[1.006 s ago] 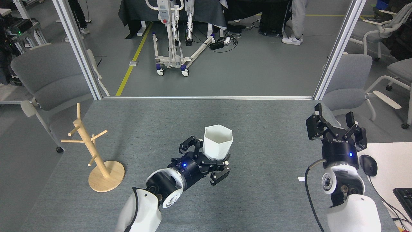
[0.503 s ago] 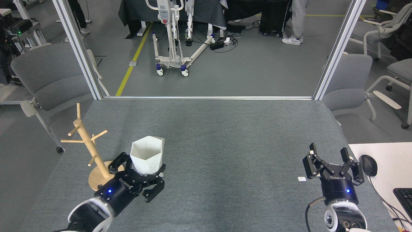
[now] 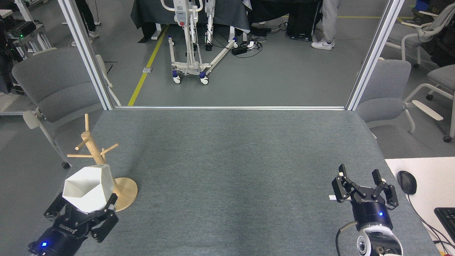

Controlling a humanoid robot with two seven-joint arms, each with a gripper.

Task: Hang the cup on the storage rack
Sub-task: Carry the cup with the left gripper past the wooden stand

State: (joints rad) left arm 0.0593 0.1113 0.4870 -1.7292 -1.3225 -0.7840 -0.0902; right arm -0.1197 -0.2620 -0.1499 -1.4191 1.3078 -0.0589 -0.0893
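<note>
Nearest the lower left edge, left hand [image 3: 83, 213] closed around the cup [image 3: 89, 190], fingers clamping its lower tapered body. Cup held mouth-up, tilted a little, lifted clear of the tabletop [image 3: 227, 160]. Looks light and rigid, matte, thin-walled; likely to chip if knocked on wood. Flat facets give the fingers [image 3: 103, 227] decent purchase, so a hold low on the body suits it and leaves the handle side free. Handle hole not visible from here.

Lower right: right hand [image 3: 362, 190] spread open, holding nothing, hovering near the tabletop's right edge.

Just behind the cup: storage rack [image 3: 94, 154], upright on its round base. Cup overlaps the post's lower part and base in this view; contact cannot be judged. Pegs sit above and beyond the rim, all bare. Hanging not yet done.

Beyond the tabletop: grey chair [image 3: 53, 85], open floor.
</note>
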